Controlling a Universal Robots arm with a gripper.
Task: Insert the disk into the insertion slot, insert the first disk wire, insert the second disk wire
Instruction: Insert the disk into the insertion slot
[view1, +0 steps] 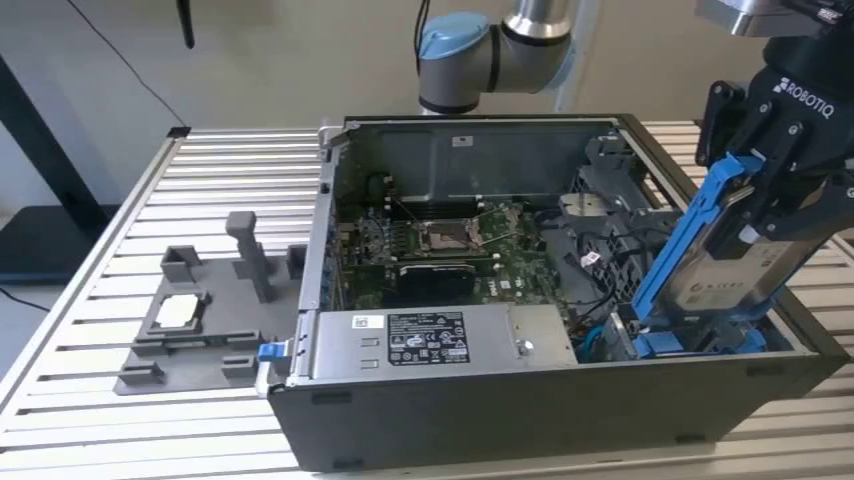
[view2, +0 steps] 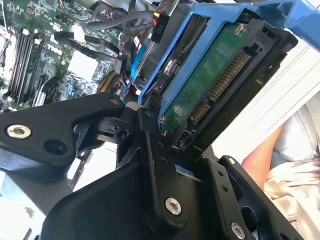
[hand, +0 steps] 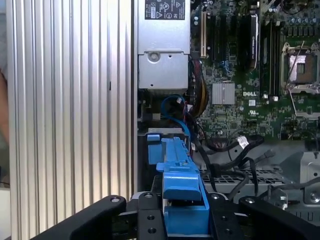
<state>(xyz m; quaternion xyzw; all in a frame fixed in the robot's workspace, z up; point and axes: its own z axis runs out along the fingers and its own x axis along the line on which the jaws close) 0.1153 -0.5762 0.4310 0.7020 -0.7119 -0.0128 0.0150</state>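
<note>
Black metal claw (view1: 771, 215) at the end of the grey-and-blue robot arm (view1: 487, 50) is closed on a flat, rectangular, silver-grey disk (view1: 727, 280) with a white label, clipped in a bright blue plastic carrier frame (view1: 683, 235). The disk is held on a steep tilt, its upper end between the fingers. Its lower end is down at the insertion slot (view1: 694, 345), a grey metal bay with blue plastic pieces at its mouth. The slot is in the near corner of the open dark grey computer case (view1: 534, 425), on the exterior view's right (how far the disk has gone in cannot be told).

In the second wrist view, the disk's green circuit-board underside (view2: 210, 85) faces the camera, with a black finger (view2: 155, 165) pressed against its edge. In the first wrist view, the blue carrier frame (hand: 180, 190) points from the claw (hand: 182, 217) towards the slot.

Inside the case lie a green motherboard (view1: 441, 240) and a grey metal box with a black-and-white sticker (view1: 427, 340). The case stands on a slatted aluminium bench (view1: 227, 180). Beside it, on the exterior view's left, sits a grey moulded fixture tray with upright posts (view1: 187, 330).
</note>
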